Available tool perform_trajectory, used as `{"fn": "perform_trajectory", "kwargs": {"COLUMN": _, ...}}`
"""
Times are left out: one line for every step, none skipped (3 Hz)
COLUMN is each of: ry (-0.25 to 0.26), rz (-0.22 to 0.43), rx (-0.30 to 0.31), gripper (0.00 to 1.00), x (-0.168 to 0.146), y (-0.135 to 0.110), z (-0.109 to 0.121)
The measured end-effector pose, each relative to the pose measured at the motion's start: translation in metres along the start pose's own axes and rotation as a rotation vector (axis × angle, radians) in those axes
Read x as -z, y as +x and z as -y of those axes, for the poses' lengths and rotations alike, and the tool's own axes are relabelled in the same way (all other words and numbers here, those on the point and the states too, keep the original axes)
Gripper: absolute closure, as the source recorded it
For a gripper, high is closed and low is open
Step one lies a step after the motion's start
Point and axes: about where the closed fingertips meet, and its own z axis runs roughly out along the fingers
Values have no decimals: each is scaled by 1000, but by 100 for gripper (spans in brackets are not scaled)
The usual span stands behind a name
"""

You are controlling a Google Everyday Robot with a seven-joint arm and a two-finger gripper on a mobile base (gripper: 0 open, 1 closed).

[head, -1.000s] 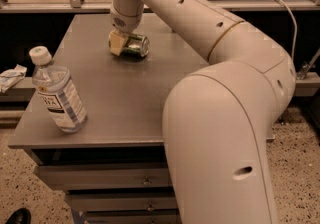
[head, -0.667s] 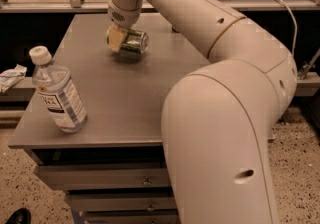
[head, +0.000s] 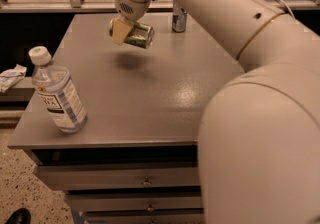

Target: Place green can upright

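The water bottle stands near the left front of the table, well apart from my gripper. The gripper is clamped on the green can, which hangs on its side in the air over the far middle of the top. I judge I should roll my wrist until the can is vertical, lower it until its base sits flat, and only then let go, keeping clear of the slim can behind to the right.

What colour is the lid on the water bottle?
The lid is white, seen in the camera view. The gripper holds the green can above the table.
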Motion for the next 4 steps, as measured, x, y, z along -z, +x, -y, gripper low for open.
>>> {"fn": "perform_trajectory", "kwargs": {"ry": 1, "rz": 129, "rx": -6, "gripper": 100, "x": 28, "y": 19, "z": -18}}
{"fn": "perform_trajectory", "kwargs": {"ry": 18, "rz": 290, "rx": -29, "gripper": 100, "x": 51, "y": 40, "z": -28}}
{"fn": "perform_trajectory", "kwargs": {"ry": 41, "rz": 564, "rx": -56, "gripper": 100, "x": 75, "y": 48, "z": -31}}
{"fn": "perform_trajectory", "kwargs": {"ry": 90, "rz": 696, "rx": -78, "gripper": 100, "x": 100, "y": 71, "z": -18}}
